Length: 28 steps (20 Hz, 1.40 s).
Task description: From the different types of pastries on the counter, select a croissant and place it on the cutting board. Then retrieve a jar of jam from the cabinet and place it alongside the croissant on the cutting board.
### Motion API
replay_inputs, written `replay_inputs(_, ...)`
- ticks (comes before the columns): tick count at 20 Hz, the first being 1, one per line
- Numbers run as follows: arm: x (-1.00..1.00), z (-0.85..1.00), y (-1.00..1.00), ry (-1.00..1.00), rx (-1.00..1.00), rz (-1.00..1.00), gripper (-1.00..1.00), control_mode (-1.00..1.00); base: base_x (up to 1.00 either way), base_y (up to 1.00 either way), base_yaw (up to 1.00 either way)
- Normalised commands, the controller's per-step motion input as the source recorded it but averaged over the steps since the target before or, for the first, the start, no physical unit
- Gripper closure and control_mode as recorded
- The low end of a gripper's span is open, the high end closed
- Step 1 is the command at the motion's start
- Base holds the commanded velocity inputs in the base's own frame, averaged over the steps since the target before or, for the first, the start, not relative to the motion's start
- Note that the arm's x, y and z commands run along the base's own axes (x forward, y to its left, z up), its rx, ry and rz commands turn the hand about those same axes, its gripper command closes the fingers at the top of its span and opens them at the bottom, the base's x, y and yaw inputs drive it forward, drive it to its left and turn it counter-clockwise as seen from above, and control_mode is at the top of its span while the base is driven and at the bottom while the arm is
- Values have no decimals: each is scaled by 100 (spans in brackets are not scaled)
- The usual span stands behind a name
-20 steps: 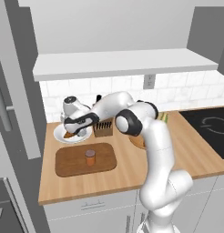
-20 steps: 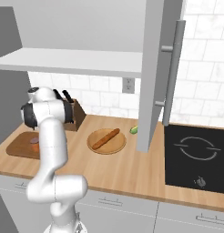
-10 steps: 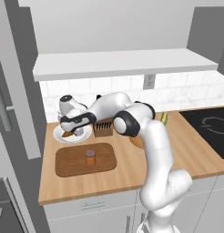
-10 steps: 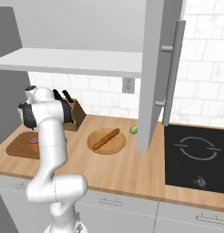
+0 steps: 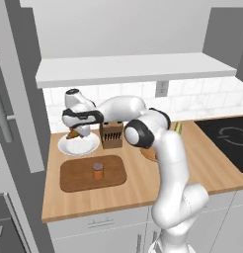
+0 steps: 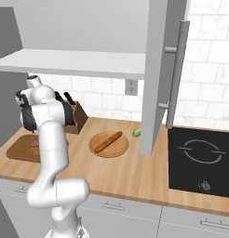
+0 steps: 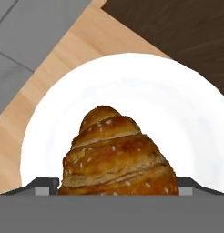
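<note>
Tan counter (image 5: 143, 185), white plate (image 7: 186, 118) below — my gripper (image 5: 74, 132) clamps the croissant (image 7: 116, 154); jar of jam (image 5: 98, 171) on the cutting board (image 5: 74, 178).

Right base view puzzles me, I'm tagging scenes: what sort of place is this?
A rendered home kitchen: a black cooktop set into a wooden counter, a knife block against white wall tiles, drawers below.

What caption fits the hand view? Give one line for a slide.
Croissant between the jaws, lifted above a white plate, knife block beyond.
</note>
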Motion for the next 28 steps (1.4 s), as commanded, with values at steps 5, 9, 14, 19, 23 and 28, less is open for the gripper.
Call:
replay_inputs(5,-59,19,3,0,0,0,100,-100,0,0,0)
replay_inputs(9,-63,0,10,0,0,0,100,-100,0,0,0)
replay_inputs(14,-92,-7,5,0,0,0,100,-100,0,0,0)
replay_inputs(19,-100,0,0,0,0,0,100,-100,0,0,0)
replay_inputs(23,-44,0,0,0,1,0,100,-100,0,0,0)
replay_inputs(28,-7,10,-46,-1,4,19,100,-100,0,0,0)
